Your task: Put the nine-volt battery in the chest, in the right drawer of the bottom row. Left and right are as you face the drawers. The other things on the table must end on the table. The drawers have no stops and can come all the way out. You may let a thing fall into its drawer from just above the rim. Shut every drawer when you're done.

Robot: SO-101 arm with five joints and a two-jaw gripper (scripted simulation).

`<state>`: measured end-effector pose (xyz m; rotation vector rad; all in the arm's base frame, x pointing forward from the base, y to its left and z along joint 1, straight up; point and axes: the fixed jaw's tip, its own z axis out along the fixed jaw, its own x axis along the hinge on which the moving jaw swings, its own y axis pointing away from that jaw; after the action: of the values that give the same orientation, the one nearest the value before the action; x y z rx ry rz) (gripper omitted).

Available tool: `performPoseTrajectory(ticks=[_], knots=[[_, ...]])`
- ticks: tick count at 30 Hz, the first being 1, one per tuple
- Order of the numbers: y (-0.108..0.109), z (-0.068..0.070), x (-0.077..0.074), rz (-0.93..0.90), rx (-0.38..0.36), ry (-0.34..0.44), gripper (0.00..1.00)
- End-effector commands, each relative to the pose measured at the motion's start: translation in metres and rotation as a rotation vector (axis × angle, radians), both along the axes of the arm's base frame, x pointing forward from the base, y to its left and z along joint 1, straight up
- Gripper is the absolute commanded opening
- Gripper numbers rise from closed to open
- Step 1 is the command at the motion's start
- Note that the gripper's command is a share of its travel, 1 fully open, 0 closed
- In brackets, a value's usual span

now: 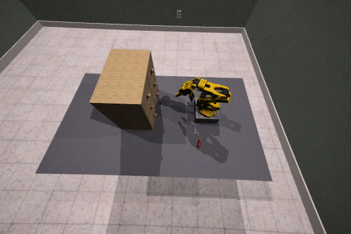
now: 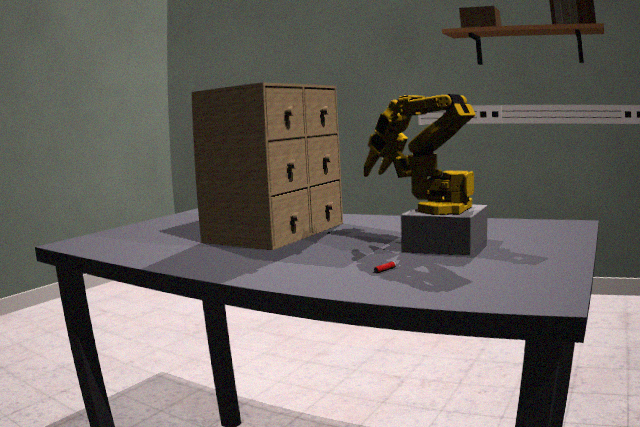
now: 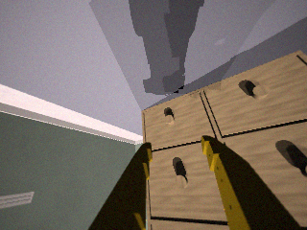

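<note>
The nine-volt battery is not seen in any view. The wooden chest [image 1: 124, 75] [image 2: 232, 169] has three rows of two drawers, and all fronts look flush. The bottom right drawer [image 2: 317, 207] [image 3: 158, 129] looks shut; it is the far one of the bottom row in the exterior view and upper left among the fronts in the wrist view. My gripper [image 1: 185, 97] [image 2: 373, 173] [image 3: 177, 144] is open a little and empty. It hangs in the air in front of the chest's right column, away from the knobs, fingers pointing down and toward the chest.
A red cylinder [image 1: 198, 143] [image 2: 384, 267] with a dark end lies on the table [image 1: 85, 154] [image 2: 537, 277], on the near side of the arm's grey base block [image 1: 206, 118] [image 2: 434, 233]. Small dark bits [image 1: 159, 102] [image 2: 329, 232] [image 3: 178, 89] show at the foot of the bottom right drawer.
</note>
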<state>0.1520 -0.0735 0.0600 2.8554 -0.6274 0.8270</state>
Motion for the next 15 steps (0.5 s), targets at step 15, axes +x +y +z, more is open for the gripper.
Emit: performPoseTrajectory(ticks=[15], knots=[[0.0091, -0.0003, -0.0161, 0.000, 0.026, 0.038, 0.21]])
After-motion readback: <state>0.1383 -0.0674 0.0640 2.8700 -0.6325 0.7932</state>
